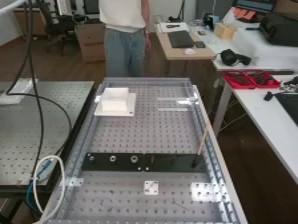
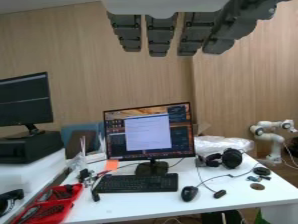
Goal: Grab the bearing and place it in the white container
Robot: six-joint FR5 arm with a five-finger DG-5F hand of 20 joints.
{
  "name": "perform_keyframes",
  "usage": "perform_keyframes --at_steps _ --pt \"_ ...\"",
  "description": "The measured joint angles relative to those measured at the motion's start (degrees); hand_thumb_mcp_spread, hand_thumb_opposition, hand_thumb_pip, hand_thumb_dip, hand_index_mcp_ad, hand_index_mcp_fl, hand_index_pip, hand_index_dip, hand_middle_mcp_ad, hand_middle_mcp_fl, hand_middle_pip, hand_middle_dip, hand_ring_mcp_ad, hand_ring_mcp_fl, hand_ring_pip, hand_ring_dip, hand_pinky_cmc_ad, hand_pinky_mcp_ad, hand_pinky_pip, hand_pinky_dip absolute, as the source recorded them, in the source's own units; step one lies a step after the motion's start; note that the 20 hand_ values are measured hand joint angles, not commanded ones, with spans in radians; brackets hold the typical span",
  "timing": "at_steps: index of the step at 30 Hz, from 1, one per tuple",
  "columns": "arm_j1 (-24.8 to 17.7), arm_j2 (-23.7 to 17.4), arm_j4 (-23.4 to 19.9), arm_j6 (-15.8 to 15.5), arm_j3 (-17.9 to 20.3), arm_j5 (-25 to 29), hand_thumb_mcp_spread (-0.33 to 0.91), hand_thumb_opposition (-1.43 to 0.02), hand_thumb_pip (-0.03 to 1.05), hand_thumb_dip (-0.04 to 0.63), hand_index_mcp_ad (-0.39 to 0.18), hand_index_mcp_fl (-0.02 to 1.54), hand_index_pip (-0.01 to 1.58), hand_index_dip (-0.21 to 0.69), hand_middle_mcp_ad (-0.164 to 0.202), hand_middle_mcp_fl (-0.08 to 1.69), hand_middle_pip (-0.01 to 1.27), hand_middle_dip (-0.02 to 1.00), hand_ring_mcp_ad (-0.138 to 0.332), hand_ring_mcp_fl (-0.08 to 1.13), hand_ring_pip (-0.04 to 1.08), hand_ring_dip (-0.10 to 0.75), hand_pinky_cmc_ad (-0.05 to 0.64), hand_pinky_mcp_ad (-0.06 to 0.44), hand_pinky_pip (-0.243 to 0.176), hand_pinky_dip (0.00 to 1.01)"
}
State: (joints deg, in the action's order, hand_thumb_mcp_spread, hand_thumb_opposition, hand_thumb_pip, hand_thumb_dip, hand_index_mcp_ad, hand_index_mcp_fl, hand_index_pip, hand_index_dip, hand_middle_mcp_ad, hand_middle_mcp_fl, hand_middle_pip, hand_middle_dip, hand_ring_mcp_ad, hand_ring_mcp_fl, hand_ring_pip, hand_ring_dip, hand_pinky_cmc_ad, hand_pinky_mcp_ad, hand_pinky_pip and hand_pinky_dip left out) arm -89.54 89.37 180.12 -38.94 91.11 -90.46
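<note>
Small round metal bearings (image 1: 134, 159), three of them, sit in a row on the left half of a long black strip (image 1: 174, 161), left of centre and below the middle of the high view. At the strip's right end a thin tan stick (image 1: 202, 143) stands tilted, its top leaning right. The white container (image 1: 116, 101), a boxy shape on a flat white base, is well apart from the bearings, above and left of the frame's centre. Below the strip, near the bottom centre, lies a small white square plate (image 1: 151, 187). All rest on a perforated metal bench (image 1: 126, 135). A looped white cable (image 1: 64, 175) hangs at lower left.

In the wrist view, the hand (image 2: 159, 35) has straight, slightly spread fingers, with nothing pinched between them. Beyond it are a lit monitor (image 2: 149, 132), a black keyboard (image 2: 136, 183) and a mouse (image 2: 189, 193) on a white desk (image 2: 140, 202).
</note>
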Motion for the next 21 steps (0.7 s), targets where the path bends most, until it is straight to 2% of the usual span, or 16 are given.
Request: perform_keyframes --at_steps 2,3,5,6,10,15,17,19,21 --pt "-0.03 -0.09 -0.10 -0.09 0.10 0.05 0.00 0.01 0.01 0.007 -0.040 0.01 0.01 0.016 0.028 0.00 0.02 0.03 0.070 0.00 0.01 0.016 0.079 0.049 -0.010 0.02" --pt "-0.03 -0.11 -0.11 -0.09 0.13 0.06 0.04 -0.09 0.05 0.000 -0.037 0.01 0.01 0.016 0.016 0.00 0.02 0.03 0.065 0.00 0.01 0.016 0.072 0.049 -0.010 0.02" --pt "-0.02 -0.12 -0.10 0.00 0.16 0.05 0.14 -0.24 0.23 0.007 -0.040 0.01 0.01 0.016 -0.003 0.00 0.04 0.03 0.068 0.00 0.02 0.019 0.073 0.072 -0.010 0.02" --pt "-0.02 -0.13 -0.10 0.00 0.18 0.03 0.20 -0.33 0.28 0.010 -0.040 0.01 0.02 0.016 -0.003 -0.01 0.06 0.03 0.070 0.00 0.02 0.019 0.080 0.084 -0.010 0.05" --pt "0.00 -0.16 -0.15 -0.02 0.29 0.00 0.21 -0.53 0.27 0.010 -0.042 0.01 0.06 0.016 -0.003 -0.01 0.09 0.08 0.082 0.00 0.06 0.017 0.183 0.182 -0.035 0.12" --pt "-0.06 -0.34 -0.31 0.00 0.55 0.08 0.23 -0.60 0.30 0.010 -0.042 0.01 0.07 0.019 -0.002 0.00 0.13 0.11 0.140 0.00 0.09 0.024 0.281 0.265 -0.051 0.15" --pt "-0.12 -0.44 -0.36 0.00 0.66 0.19 0.23 -0.62 0.30 0.007 -0.042 0.01 0.07 0.019 -0.005 0.00 0.13 0.11 0.136 0.00 0.08 0.028 0.314 0.269 -0.063 0.17" --pt "-0.16 -0.54 -0.37 0.01 0.76 0.28 0.23 -0.63 0.30 0.007 -0.038 0.00 0.07 0.016 -0.002 -0.01 0.12 0.11 0.155 0.00 0.09 0.038 0.333 0.278 -0.063 0.17" --pt "-0.22 -0.66 -0.37 0.02 0.89 0.42 0.23 -0.64 0.30 0.010 -0.038 0.01 0.08 0.016 -0.002 0.00 0.14 0.12 0.157 0.00 0.08 0.044 0.330 0.281 -0.063 0.18"
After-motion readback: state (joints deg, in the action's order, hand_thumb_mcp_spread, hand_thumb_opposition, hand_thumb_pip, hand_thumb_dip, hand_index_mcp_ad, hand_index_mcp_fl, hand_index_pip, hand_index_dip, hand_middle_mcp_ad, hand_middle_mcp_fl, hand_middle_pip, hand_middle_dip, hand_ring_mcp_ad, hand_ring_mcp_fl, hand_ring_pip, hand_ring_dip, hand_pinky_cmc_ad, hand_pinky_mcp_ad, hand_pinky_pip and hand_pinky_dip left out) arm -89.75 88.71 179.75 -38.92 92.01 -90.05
